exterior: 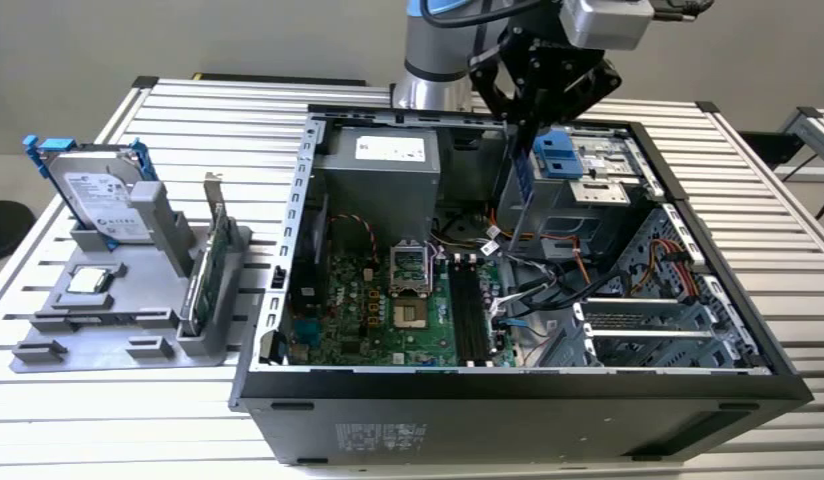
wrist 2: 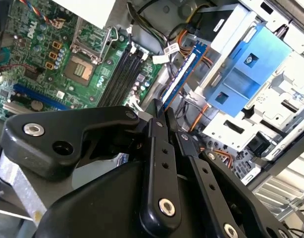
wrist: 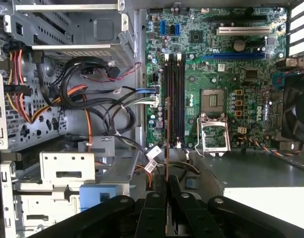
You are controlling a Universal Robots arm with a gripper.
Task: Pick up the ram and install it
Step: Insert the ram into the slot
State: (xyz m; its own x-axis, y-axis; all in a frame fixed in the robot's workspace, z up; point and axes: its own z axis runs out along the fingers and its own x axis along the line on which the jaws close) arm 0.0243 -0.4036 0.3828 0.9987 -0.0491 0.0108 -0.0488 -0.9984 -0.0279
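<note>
Ram (wrist 2: 181,74): one slim stick, a blue board with dark chips and a pale label strip on its face, very thin edge-on. Location: pinched by its faces between the closed-down fingers of the gripper (wrist 2: 165,113), reaching out past the fingertips toward the open case (exterior: 519,392). It sits in the upper centre of the exterior view, just beside the blue bracket (exterior: 556,152) of the drive cage and well above the motherboard (exterior: 372,310). In the first wrist view its edge runs close along the bank of black slots (wrist: 175,99). The slots look empty, so it appears not yet seated. Handling, by judgement: light, stiff but brittle, with smooth faces that could slip or twist in a narrow pinch. The chips and contact edge are best left untouched, so a hold near the edge opposite the contacts suits, leaving the contact edge free to meet a slot. Pressure off square could crack it or strain the slot latches. Labels: a pale sticker on the power supply (exterior: 389,148); white tags on the cables (wrist: 153,152); a printed sticker on the hard drive (exterior: 99,195), which stands in the grey rack (exterior: 119,350) at the exterior view's left, beside a green card (exterior: 205,265). The print on all of these, and on the Ram's own strip, is too small to make out.
</note>
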